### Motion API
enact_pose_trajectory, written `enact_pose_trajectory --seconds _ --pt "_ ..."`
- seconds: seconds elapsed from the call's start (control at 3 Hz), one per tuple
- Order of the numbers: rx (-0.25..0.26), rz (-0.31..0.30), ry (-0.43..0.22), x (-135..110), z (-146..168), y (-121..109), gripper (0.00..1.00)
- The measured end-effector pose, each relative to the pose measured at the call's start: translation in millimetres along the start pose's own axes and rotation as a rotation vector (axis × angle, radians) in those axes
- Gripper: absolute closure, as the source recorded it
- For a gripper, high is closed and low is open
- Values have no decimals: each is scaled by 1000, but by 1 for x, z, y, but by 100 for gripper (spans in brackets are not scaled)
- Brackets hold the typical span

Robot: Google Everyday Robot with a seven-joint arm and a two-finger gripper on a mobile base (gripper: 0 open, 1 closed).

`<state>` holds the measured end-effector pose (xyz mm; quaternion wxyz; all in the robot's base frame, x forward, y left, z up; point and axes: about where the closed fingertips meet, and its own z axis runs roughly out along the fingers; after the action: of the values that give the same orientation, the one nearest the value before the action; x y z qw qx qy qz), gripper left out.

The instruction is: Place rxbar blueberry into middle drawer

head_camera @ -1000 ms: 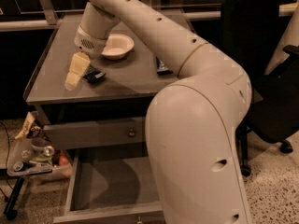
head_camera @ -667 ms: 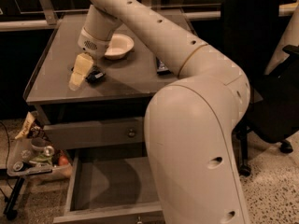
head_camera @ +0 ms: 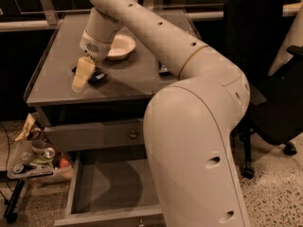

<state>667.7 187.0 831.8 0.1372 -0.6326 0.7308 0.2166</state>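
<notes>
The rxbar blueberry [head_camera: 98, 76], a dark sliver, lies on the grey counter [head_camera: 132, 82] at upper left, touching or just beside the gripper [head_camera: 78, 82]; whether that is open or closed I cannot tell. One white bowl [head_camera: 119, 46] sits behind. Below, the middle drawer [head_camera: 109, 188] stands pulled out above a speckled floor [head_camera: 279, 193]. One black chair [head_camera: 265, 56] waits at right.

Matt cream plastic gripper [head_camera: 78, 82] over the left of a smooth grey cabinet top [head_camera: 137, 79], smooth white bowl [head_camera: 121, 46], metal knob [head_camera: 133, 135]
</notes>
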Motion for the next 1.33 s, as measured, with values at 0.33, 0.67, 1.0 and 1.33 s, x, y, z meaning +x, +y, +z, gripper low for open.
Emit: enact_pose_trajectory --seconds 0.33,0.67,1.0,1.33 --pt "0 0 0 0 0 0 42" --pt "0 0 0 0 0 0 65" --pt "0 0 0 0 0 0 88" --pt "0 0 0 0 0 0 100"
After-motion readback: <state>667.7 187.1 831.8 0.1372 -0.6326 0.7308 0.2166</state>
